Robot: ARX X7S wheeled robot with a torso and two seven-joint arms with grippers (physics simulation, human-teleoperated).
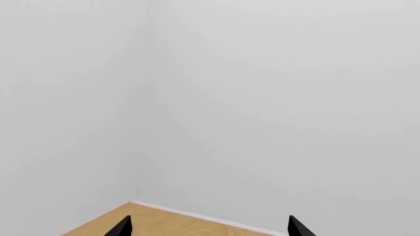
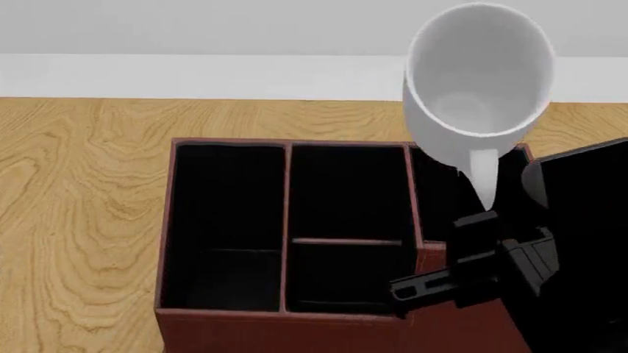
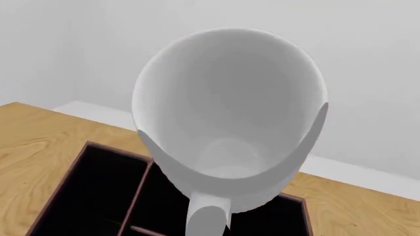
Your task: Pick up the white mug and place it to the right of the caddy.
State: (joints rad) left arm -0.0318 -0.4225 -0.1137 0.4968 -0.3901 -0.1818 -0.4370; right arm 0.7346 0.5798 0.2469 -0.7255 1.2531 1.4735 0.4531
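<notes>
White glossy ceramic mug (image 2: 478, 81) with its loop handle hung in the air above the far right part of the large dark reddish-brown leather-look caddy (image 2: 294, 220), tipped so that its open mouth faced the head camera and its handle pointed down toward the right gripper (image 2: 461, 273). That tilt fits a grasp by the handle: the black gripper sat directly below the handle's lower end, and the mug appeared to be carried by it, clear of the compartments. Being lifted that high looked like a way to pass over the caddy's walls, including the taller corner section, on the way to the bare wooden counter (image 2: 79, 184) on the caddy's right side.

In the right wrist view the mug (image 3: 229, 113) filled most of the picture, its empty interior plainly visible and the handle running out at the edge nearest the camera; the fingers themselves were out of that view, so the hold on the handle was a judgement from the head view, where the contact was partly masked by the gripper body. I judged the right gripper clamped on the mug's handle.

The right arm's dark bulk covered the caddy's right side and the counter beyond it, so the target spot could not be checked.

The left gripper (image 1: 210, 227) showed only two black fingertips set well apart, pointing at a pale wall corner and a strip of wooden surface.
</notes>
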